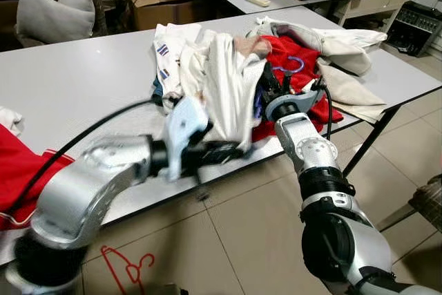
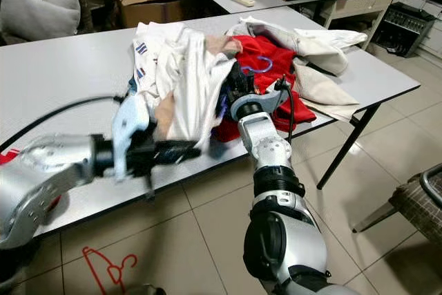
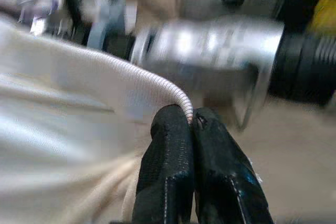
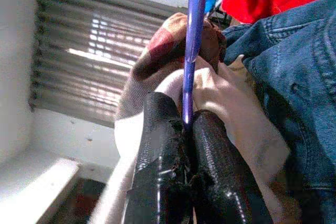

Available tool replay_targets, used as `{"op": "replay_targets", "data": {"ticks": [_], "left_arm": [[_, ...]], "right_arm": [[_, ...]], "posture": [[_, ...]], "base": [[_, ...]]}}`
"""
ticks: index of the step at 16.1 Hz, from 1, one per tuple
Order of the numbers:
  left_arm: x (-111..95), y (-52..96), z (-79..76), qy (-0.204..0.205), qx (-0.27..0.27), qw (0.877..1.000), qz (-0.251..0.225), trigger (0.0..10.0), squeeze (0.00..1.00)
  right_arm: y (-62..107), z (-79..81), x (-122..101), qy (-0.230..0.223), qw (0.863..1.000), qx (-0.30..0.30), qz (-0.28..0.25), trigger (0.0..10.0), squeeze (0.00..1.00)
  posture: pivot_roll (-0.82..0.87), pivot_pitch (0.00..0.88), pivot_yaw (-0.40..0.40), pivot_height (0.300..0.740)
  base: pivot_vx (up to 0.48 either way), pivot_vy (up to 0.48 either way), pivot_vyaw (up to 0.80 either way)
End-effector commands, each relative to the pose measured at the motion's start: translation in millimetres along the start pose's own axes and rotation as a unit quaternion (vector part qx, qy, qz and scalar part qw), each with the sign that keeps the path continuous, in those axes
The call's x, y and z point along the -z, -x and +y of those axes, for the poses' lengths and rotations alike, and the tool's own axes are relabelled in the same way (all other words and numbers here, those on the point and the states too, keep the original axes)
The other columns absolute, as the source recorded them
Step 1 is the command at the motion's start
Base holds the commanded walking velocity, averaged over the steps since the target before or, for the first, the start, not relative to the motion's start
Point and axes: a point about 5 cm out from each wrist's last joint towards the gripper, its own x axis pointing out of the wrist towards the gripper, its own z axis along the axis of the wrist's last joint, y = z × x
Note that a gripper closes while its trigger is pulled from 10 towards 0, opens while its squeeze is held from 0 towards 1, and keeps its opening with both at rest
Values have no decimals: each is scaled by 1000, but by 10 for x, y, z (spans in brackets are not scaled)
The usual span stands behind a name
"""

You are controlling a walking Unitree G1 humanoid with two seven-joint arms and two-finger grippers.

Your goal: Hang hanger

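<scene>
Grey table [image 1: 83,88], clothes pile [image 1: 228,67], pillows [image 1: 48,8]

The heap of clothes [image 1: 235,67] crowds the table's [image 1: 83,81] near edge, with both arms raised near it. Bare tabletop lies open to the left, and 1 red hanger [image 1: 128,267] lies on the floor below.
</scene>
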Motion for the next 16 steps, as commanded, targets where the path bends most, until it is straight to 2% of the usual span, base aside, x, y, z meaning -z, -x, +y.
{"op": "replay_targets", "data": {"ticks": [1, 3, 5, 6, 8, 9, 11, 13, 14, 16], "left_arm": [[-223, -38, -22, -4, 14, 999, -49, 0, 0], [-482, -8, -14, 6, 32, 994, -101, 0, 0], [-575, 61, -22, 11, 48, 993, -108, 0, 0], [-575, 75, -13, 12, 43, 994, -105, 0, 0], [-612, 107, 248, 3, -66, 994, -90, 0, 0], [-637, 118, 301, 4, -84, 992, -95, 0, 0], [-843, 225, 564, -6, -168, 977, -135, 0, 0], [-998, 277, 685, -21, -199, 967, -159, 0, 0], [-1154, 333, 795, -38, -230, 955, -183, 0, 0], [-1367, 422, 904, -48, -259, 940, -216, 0, 0]], "right_arm": [[-106, 251, 449, 16, 998, -32, 47, 10000, 0], [-107, 252, 503, 58, 997, -27, 48, 10000, 0], [-120, 252, 467, 64, 997, -23, 40, 10000, 0], [-124, 271, 463, 51, 997, -32, 40, 10000, 0], [-101, 331, 479, 71, 994, -58, 64, 10000, 0], [-90, 334, 476, 77, 993, -59, 66, 10000, 0], [14, 347, 470, 129, 984, -69, 104, 10000, 0], [103, 350, 410, 153, 979, -70, 117, 10000, 0], [201, 373, 355, 168, 975, -73, 127, 10000, 0], [351, 400, 311, 184, 970, -75, 142, 10000, 0]], "posture": [[8, 0, -43, 740], [10, 0, -43, 740], [15, 0, -41, 740], [15, 0, -41, 740], [20, 0, -42, 740], [18, 0, -40, 740], [10, 0, -34, 740], [-6, 0, -27, 740], [-16, 0, -18, 740], [-27, 0, -8, 740]], "base": [[0, 0, 0], [0, 0, 0], [0, 0, 0], [0, 0, 0], [0, 0, 0], [0, 0, 0], [0, 0, 0], [0, 0, 0], [0, 0, 0], [0, 0, 0]]}}
